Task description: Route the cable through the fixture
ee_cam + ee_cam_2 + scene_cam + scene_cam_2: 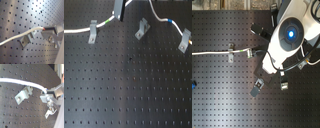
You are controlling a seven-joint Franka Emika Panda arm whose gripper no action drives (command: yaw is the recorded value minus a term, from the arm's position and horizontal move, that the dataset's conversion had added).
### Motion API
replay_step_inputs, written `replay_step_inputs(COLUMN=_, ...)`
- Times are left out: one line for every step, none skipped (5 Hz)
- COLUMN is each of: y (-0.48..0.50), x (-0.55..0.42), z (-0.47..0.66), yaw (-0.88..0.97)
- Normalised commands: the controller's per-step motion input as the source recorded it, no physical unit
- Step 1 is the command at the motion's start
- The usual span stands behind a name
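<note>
The white cable (79,30) comes in from the first exterior view's left and crosses the forked top of the left grey clip. I cannot tell whether it sits in the slot. Well past its green band (108,22), my gripper (120,12) is shut on the cable. Both wrist views show the cable (22,35) (22,81) passing over a clip (27,38) (23,94) into my fingers (53,28) (55,92). In the second exterior view, the cable (212,52) reaches the gripper (253,51) past the left clip.
The fixture, the middle clip (142,28), stands free of the cable. Further cable with a blue band (169,21) drops to the right clip (184,41). My arm's white body (289,35) overhangs the black perforated board (129,90). A small blue object (193,84) lies at the second exterior view's left edge.
</note>
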Motion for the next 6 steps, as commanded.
replay_step_inputs(y=0.334, x=-0.070, z=0.09, yaw=0.45)
replay_step_inputs(y=0.259, x=-0.097, z=0.10, yaw=0.56)
replay_step_inputs(y=0.275, x=0.027, z=0.17, yaw=0.56)
replay_step_inputs(y=0.224, x=0.173, z=0.25, yaw=0.60)
replay_step_inputs(y=0.198, x=0.200, z=0.26, yaw=0.58)
replay_step_inputs(y=0.090, x=0.120, z=0.16, yaw=0.55)
